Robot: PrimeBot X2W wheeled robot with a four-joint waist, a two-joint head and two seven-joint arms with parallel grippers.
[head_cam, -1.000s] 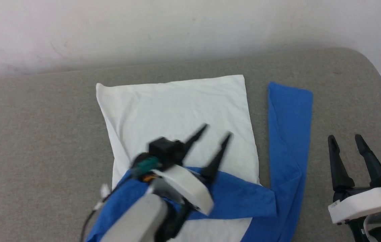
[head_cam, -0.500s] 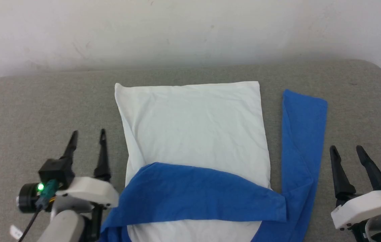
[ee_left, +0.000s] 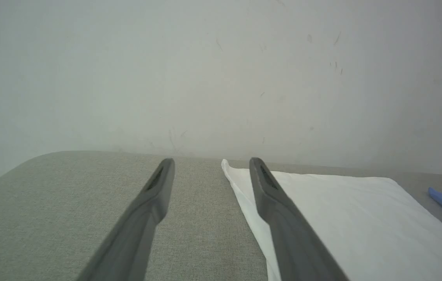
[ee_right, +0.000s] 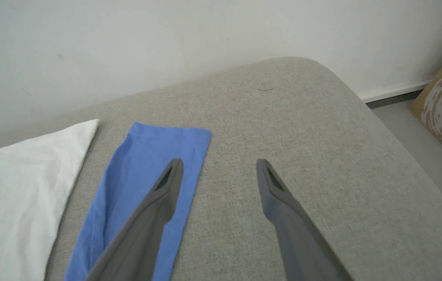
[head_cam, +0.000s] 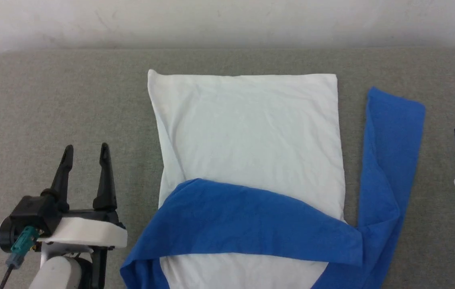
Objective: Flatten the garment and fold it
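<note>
The left pincer (head_cam: 86, 146) and right pincer (ee_right: 219, 164) are both wide open and empty; the right should pinch the blue sleeve (head_cam: 392, 132) at its far end and lay it flat over the garment (head_cam: 247, 132).

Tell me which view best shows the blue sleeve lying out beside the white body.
The head view: the sleeve lies nearly full length on the grey cushion, beside the white body of the garment. The right wrist view shows its far half; the left wrist view catches a blue tip at its right edge.
</note>
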